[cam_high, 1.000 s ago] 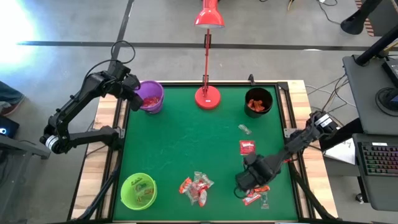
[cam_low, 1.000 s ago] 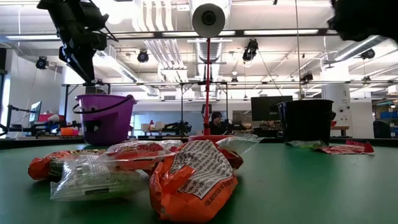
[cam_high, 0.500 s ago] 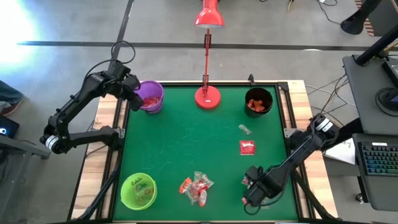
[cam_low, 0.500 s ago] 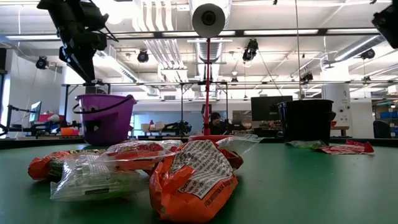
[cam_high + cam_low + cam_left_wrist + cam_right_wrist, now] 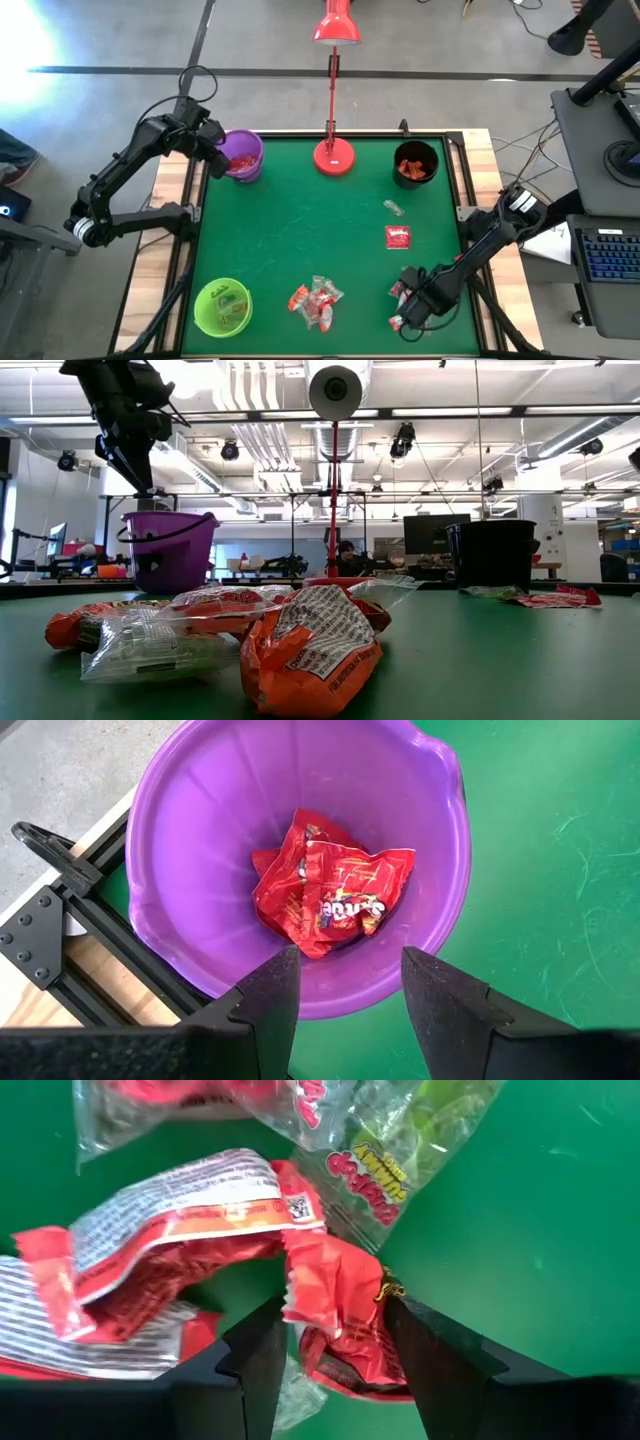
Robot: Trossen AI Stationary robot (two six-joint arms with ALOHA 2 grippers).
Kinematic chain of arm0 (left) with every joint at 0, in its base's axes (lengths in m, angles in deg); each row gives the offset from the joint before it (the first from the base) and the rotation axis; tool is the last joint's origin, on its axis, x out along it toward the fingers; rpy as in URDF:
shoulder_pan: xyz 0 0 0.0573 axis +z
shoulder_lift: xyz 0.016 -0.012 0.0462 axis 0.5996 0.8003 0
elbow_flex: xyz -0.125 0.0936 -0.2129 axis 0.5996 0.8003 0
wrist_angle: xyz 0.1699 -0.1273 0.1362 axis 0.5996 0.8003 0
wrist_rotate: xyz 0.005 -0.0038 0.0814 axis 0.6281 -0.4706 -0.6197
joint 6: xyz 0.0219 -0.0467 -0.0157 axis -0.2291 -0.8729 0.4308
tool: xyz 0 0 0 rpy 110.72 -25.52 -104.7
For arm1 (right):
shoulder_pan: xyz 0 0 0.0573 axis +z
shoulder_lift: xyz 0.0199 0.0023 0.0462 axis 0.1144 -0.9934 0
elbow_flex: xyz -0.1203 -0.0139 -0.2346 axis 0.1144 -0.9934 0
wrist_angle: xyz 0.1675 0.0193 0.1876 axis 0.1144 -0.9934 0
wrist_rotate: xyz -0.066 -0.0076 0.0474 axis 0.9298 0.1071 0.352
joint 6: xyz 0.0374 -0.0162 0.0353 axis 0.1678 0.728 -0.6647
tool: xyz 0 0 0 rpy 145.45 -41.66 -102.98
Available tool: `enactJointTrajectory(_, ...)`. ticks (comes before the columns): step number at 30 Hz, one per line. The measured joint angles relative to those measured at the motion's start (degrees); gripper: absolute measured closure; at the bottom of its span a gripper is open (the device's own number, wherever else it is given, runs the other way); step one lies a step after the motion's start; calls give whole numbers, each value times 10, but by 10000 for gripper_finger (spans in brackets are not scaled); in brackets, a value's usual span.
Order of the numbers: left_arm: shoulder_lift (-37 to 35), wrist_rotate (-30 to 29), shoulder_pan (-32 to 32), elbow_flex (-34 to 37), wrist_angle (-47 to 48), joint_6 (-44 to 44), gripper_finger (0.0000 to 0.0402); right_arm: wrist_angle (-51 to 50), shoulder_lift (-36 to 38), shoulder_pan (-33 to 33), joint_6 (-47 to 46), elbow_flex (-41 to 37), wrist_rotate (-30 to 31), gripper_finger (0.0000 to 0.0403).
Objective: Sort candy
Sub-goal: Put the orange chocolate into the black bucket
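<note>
In the right wrist view my right gripper (image 5: 333, 1318) points down, open, over a cluster of candy near the table's front right (image 5: 403, 308). Its fingers stand on either side of a crumpled red candy (image 5: 335, 1305); touch does not show. A red and white wrapper (image 5: 170, 1230) and a clear green-printed one (image 5: 400, 1150) lie beside it. My left gripper (image 5: 350, 960) hangs open and empty above the purple bucket (image 5: 242, 155), which holds a red candy packet (image 5: 330, 885). A second candy pile (image 5: 315, 300) lies at the front middle.
A green bucket (image 5: 222, 306) with candy stands at the front left. At the back right is a black cup (image 5: 415, 163) with orange candy. The red lamp base (image 5: 334, 156) sits at the back middle. A red packet (image 5: 398, 236) and a clear wrapper (image 5: 393, 208) lie right of centre.
My right gripper has sunk toward the table and gone toward the near edge, rolling about its own axis, and now stands over the front-right candy cluster. Its fingers have stayed open. The candy has not moved.
</note>
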Motion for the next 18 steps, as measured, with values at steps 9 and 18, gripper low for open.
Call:
enactJointTrajectory(9, 0, 0, 0, 0, 0, -2, 244, 18, 3, -2, 24, -36, -8, 275)
enactJointTrajectory(18, 0, 1, 0, 0, 0, -3, 244, 4, 9, -1, -32, -12, -10, 382)
